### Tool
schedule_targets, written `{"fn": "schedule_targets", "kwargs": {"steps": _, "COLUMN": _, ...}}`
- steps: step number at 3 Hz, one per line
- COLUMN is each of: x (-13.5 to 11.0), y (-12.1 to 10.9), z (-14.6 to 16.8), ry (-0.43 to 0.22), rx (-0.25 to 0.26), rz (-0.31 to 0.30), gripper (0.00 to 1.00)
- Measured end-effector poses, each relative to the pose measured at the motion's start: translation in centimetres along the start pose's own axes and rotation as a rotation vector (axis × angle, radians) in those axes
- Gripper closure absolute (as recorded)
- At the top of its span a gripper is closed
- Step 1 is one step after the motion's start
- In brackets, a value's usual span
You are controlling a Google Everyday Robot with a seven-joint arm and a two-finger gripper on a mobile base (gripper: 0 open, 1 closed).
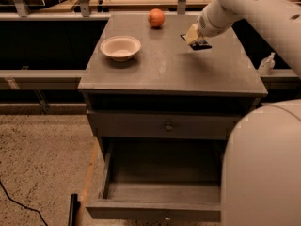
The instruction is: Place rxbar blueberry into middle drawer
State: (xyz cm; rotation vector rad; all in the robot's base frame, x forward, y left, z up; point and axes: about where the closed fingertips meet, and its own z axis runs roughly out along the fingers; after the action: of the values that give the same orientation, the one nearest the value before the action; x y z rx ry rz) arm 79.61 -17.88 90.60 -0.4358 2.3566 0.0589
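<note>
Grey cabinet top [169,65] | end effector [193,35] at rxbar blueberry [202,44], grip state cannot tell, print unreadable | middle drawer [160,193] open

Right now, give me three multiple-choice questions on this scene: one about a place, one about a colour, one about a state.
1. Where is the gripper?
A) at the rxbar blueberry, above the back right of the cabinet top
B) down at the floor
C) off to the far left

2. What colour is the round fruit?
A) green
B) orange
C) purple

3. What state is the middle drawer in?
A) shut
B) taken out
C) pulled open

Answers:
1 A, the gripper sits right at the dark bar, to the right of the fruit.
2 B, the fruit is plainly orange against the grey top.
3 C, its tray stands out below the shut upper drawer.
</note>
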Motion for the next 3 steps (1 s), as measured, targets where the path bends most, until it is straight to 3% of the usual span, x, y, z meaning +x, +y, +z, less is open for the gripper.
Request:
{"fn": "schedule_targets", "kwargs": {"steps": 1, "x": 0.73, "y": 1.31, "z": -6.28, "ry": 0.031, "rx": -0.059, "rz": -0.098, "gripper": 1.00}}
{"fn": "schedule_targets", "kwargs": {"steps": 3, "x": 1.19, "y": 1.66, "z": -6.66, "ry": 0.057, "rx": -0.073, "rz": -0.126, "gripper": 1.00}}
